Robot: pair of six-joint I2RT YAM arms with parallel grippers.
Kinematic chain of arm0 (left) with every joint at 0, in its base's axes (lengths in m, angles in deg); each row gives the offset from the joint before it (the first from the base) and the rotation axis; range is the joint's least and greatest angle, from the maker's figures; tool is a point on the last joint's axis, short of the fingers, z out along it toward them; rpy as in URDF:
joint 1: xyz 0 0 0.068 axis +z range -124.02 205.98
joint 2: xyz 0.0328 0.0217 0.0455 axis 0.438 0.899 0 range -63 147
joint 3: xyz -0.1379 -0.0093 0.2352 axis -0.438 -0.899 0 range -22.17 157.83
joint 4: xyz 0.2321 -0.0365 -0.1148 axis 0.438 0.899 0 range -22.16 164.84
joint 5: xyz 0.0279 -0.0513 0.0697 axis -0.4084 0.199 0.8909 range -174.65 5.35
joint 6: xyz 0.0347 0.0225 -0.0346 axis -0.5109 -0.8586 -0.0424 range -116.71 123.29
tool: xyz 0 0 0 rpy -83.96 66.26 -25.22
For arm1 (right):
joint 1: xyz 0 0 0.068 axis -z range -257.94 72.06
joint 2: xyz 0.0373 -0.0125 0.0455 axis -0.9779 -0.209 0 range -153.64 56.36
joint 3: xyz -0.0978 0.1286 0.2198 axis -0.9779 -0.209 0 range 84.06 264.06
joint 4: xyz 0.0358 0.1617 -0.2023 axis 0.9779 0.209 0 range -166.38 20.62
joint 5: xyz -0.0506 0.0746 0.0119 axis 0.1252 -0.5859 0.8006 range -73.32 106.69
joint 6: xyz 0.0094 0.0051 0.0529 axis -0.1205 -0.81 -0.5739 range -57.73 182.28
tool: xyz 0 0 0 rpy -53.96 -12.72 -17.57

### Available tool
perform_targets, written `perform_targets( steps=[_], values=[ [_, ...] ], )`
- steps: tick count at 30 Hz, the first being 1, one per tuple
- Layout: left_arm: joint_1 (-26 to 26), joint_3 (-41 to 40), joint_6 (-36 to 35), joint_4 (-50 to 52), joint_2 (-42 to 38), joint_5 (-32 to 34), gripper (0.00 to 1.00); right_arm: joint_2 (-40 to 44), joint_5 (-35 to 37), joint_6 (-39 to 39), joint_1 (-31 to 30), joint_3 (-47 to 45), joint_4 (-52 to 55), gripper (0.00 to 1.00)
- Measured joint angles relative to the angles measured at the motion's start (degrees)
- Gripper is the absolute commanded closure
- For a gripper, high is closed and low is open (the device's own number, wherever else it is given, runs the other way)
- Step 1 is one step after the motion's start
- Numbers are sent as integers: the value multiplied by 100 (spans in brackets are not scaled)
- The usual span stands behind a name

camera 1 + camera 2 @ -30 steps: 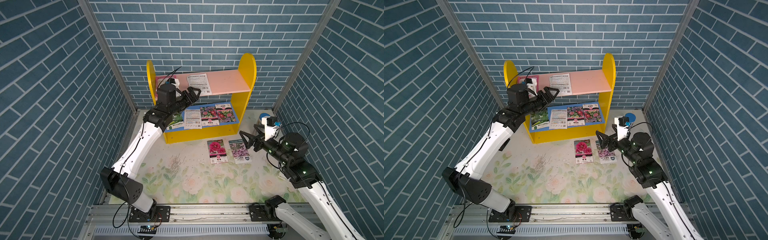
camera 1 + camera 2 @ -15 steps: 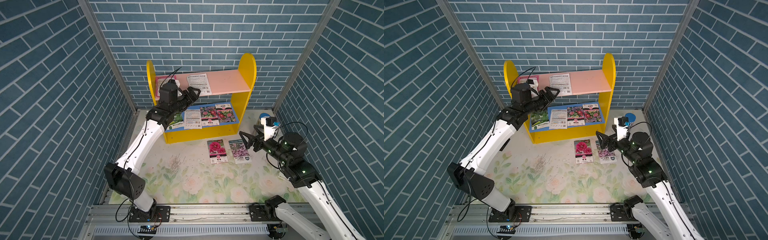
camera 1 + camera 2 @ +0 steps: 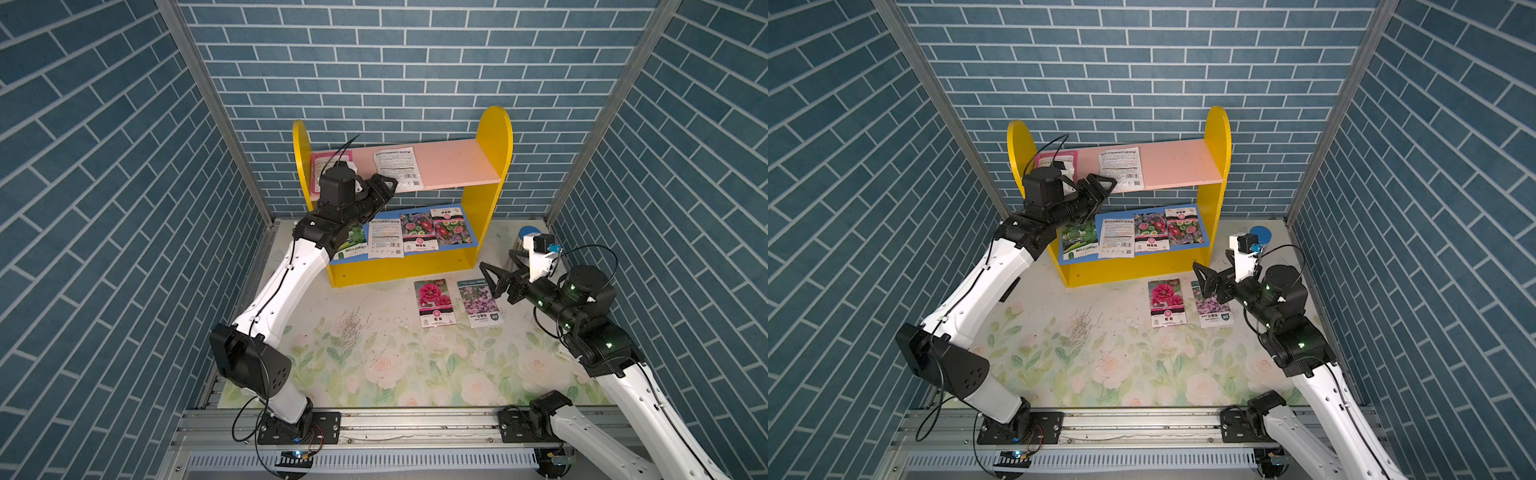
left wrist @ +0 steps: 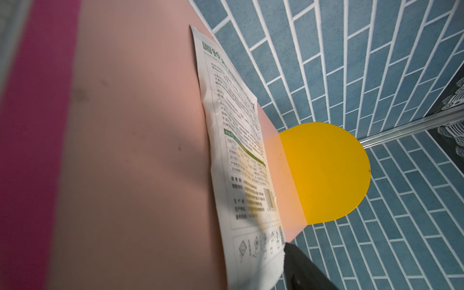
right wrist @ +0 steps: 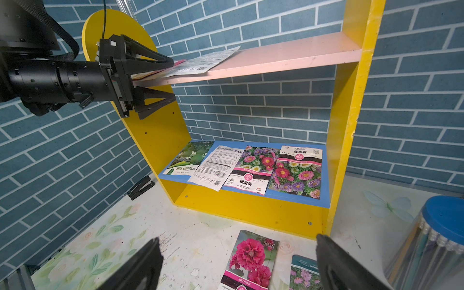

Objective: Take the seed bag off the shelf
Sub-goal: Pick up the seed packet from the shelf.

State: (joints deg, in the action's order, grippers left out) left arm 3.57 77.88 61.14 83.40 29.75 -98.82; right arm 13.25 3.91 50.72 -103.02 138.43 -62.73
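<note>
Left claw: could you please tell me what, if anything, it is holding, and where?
Nothing yet: the left claw is open, straddling the white seed bag's corner and the pink board's edge.

Teal-blue brick-pattern walls with white mortar lines close in three sides: a back wall [image 3: 395,62], a left wall [image 3: 104,187] and a right wall [image 3: 685,187]. Bare metal posts [image 3: 220,112] stand at both back corners. The bench [image 3: 415,374] carries a pale mat printed with pink roses and green leaves, speckled with dark grit. An aluminium rail [image 3: 415,424] runs along its front edge. The light is even, the shadows soft
</note>
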Motion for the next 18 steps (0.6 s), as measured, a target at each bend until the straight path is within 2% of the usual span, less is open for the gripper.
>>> perform_targets(
  steps=[5,18],
  values=[
    [0,-17,50,0,0,22,29,2,11,0,0,0,11,3],
    [-2,-431,155,-348,-133,72,31,114,13,0,0,-13,52,3]
  ],
)
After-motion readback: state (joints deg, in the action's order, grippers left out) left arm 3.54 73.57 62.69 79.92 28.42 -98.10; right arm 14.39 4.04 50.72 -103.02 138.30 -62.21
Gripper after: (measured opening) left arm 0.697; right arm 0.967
